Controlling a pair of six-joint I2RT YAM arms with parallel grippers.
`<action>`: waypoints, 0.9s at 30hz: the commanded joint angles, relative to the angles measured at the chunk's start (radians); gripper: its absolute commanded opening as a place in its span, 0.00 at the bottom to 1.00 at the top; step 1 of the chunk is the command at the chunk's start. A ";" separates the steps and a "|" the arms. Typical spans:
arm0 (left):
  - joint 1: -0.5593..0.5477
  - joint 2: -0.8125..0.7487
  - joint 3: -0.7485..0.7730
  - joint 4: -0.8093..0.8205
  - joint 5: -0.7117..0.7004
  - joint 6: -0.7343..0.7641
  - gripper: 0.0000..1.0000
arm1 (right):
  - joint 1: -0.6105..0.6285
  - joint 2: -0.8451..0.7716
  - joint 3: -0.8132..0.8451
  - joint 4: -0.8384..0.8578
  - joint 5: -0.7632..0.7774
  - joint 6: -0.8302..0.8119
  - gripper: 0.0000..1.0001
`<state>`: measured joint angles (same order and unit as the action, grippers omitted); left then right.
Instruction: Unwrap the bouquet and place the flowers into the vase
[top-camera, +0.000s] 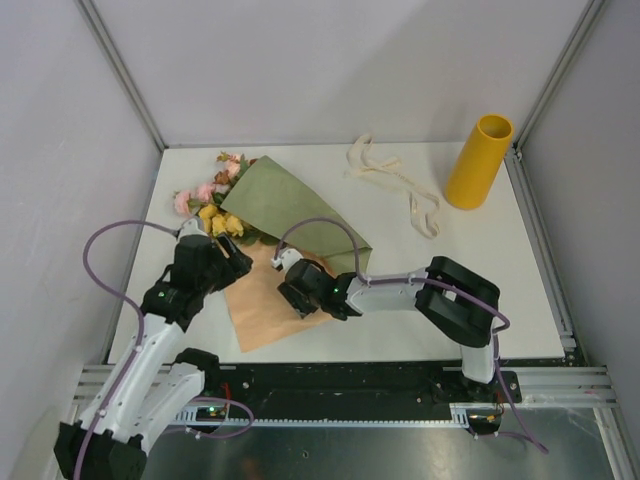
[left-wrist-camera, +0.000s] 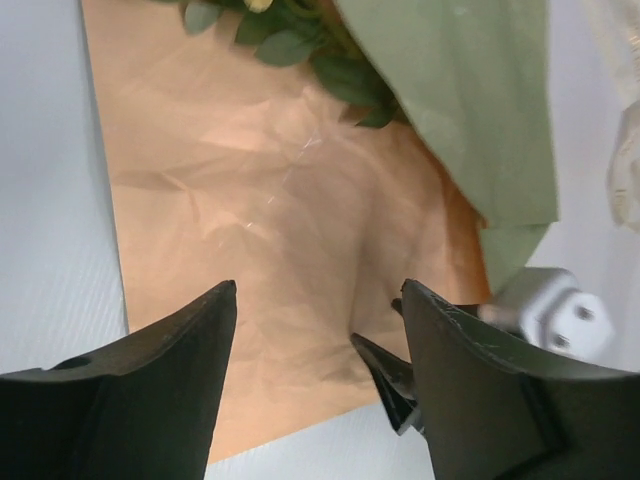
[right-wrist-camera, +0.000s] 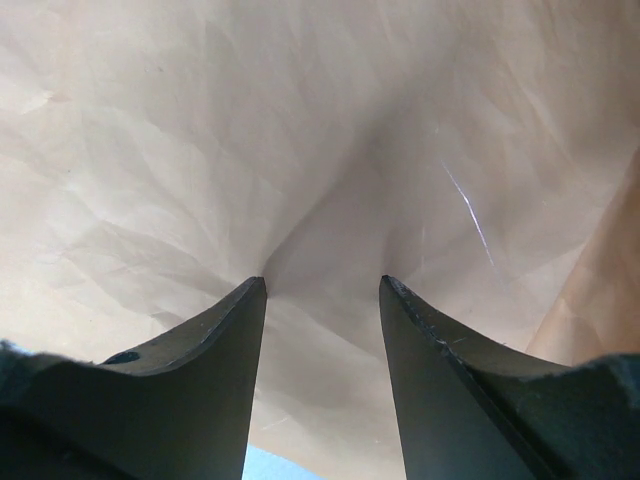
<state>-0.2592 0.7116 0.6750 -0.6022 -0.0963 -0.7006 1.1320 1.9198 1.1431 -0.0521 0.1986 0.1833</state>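
The bouquet (top-camera: 285, 215) lies on the table's left half with its olive paper partly opened, and a peach flap (top-camera: 262, 315) is spread toward me. Pink, yellow and brown flowers (top-camera: 212, 200) stick out at its far-left end. My left gripper (top-camera: 238, 262) hovers open over the peach paper (left-wrist-camera: 260, 200), beside green leaves (left-wrist-camera: 300, 40) and the olive fold (left-wrist-camera: 470, 110). My right gripper (top-camera: 288, 287) is open, both tips pressed into the peach paper (right-wrist-camera: 300, 130), which puckers between them (right-wrist-camera: 323, 285). The yellow vase (top-camera: 479, 160) stands upright at the far right.
A cream ribbon (top-camera: 395, 182) lies loose on the white table (top-camera: 519, 262) between the bouquet and the vase. Grey walls and metal rails (top-camera: 120, 70) enclose the table on three sides. My two grippers are close together, a right fingertip (left-wrist-camera: 400, 385) showing in the left wrist view.
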 joint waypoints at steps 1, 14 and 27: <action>0.008 0.051 -0.056 0.041 -0.007 -0.131 0.69 | 0.010 -0.098 -0.047 0.081 0.088 -0.005 0.55; 0.049 0.072 -0.253 0.176 -0.076 -0.361 0.61 | -0.194 -0.220 -0.026 0.174 -0.068 -0.171 0.59; 0.069 0.221 -0.322 0.275 -0.039 -0.448 0.58 | -0.275 -0.052 0.138 0.184 -0.109 -0.359 0.61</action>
<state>-0.2039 0.9279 0.3805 -0.3767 -0.1177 -1.0908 0.8345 1.8172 1.2224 0.0959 0.0704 -0.0826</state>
